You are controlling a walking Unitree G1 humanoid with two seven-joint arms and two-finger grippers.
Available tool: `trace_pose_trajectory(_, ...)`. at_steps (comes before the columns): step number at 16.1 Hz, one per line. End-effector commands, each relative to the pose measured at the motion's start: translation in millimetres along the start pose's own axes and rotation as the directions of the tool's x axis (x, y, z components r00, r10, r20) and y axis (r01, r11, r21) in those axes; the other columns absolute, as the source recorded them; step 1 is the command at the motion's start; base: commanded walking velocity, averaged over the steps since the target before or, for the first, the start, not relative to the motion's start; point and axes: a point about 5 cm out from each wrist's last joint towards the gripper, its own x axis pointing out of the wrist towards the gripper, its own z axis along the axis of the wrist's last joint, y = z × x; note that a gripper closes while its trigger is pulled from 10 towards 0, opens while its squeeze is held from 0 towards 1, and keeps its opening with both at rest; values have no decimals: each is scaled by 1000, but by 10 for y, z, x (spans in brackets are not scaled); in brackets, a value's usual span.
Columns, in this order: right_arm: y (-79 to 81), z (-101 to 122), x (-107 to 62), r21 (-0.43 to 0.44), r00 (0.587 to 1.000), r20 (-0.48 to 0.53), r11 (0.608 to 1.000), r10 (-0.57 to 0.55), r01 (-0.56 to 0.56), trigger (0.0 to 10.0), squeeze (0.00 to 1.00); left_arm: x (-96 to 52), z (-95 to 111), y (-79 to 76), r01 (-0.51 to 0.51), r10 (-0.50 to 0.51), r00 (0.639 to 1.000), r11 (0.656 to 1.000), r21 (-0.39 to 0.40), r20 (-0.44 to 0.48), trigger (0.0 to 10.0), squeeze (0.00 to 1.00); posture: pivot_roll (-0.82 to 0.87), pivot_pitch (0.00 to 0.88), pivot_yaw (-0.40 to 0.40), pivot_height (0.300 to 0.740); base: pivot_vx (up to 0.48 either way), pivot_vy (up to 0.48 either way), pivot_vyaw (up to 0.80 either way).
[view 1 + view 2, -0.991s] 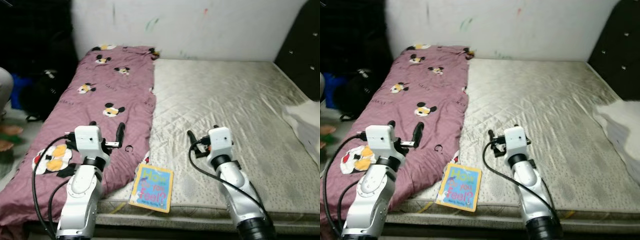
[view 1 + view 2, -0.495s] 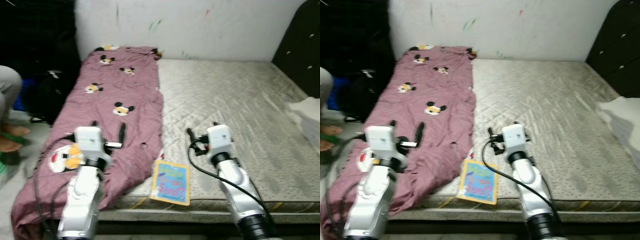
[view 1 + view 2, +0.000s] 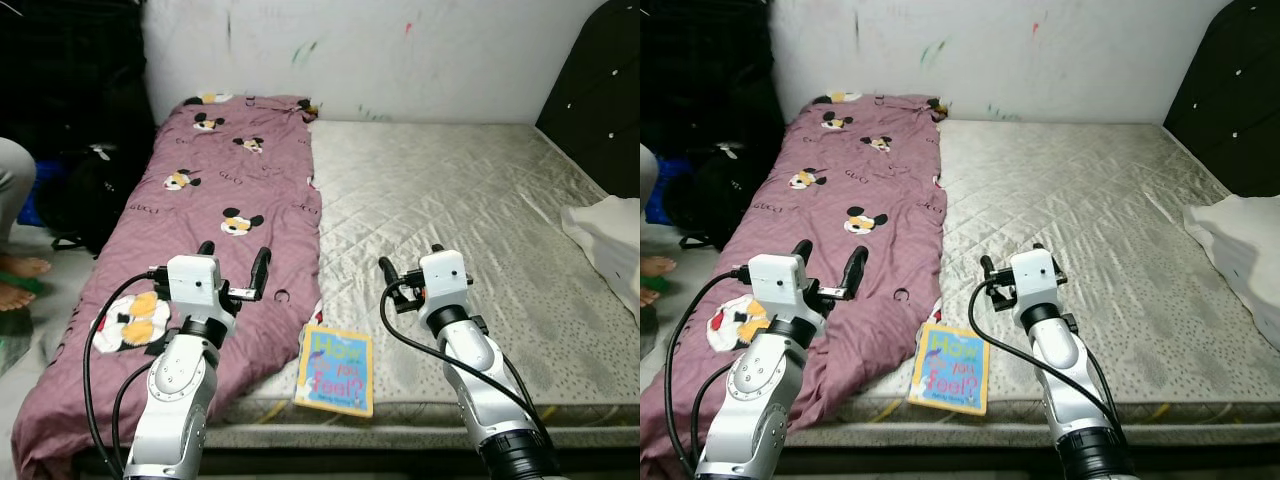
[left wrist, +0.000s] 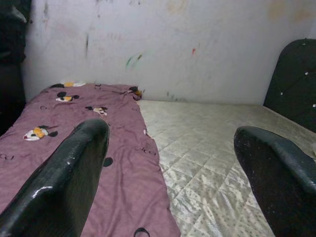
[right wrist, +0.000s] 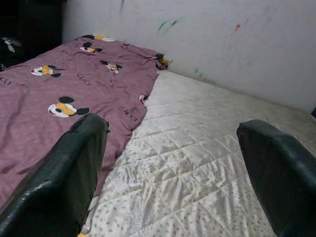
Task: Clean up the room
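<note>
Bed with a bare quilted mattress; purple cartoon-print blanket down its left side. Head views catch the colourful book on the near edge between both arms, which wrist views miss. Left pincer and right pincer hover wide open, holding nothing. Compared with a second ago, the camera shifted slightly. White cloth far right, person's leg left.

Home bedroom: bare mattress, cartoon blanket
</note>
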Motion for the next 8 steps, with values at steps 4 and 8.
trace_pose_trajectory(4, 20, 12, 7, 1, 1000, 8, 1000, 2, -2, 10000, 0, -2, 25, 0, 16, -16, 1000, 1000, 12, 6, 10000, 0, -23, 0, -4, 740, 418, 0, 0)
trace_pose_trajectory(8, 35, -2, 7, -7, 1000, 11, 1000, -2, 2, 10000, 0, 1, 40, -99, 61, -61, 998, 998, -13, 13, 10000, 0, -18, 0, 0, 740, 66, 0, 0)
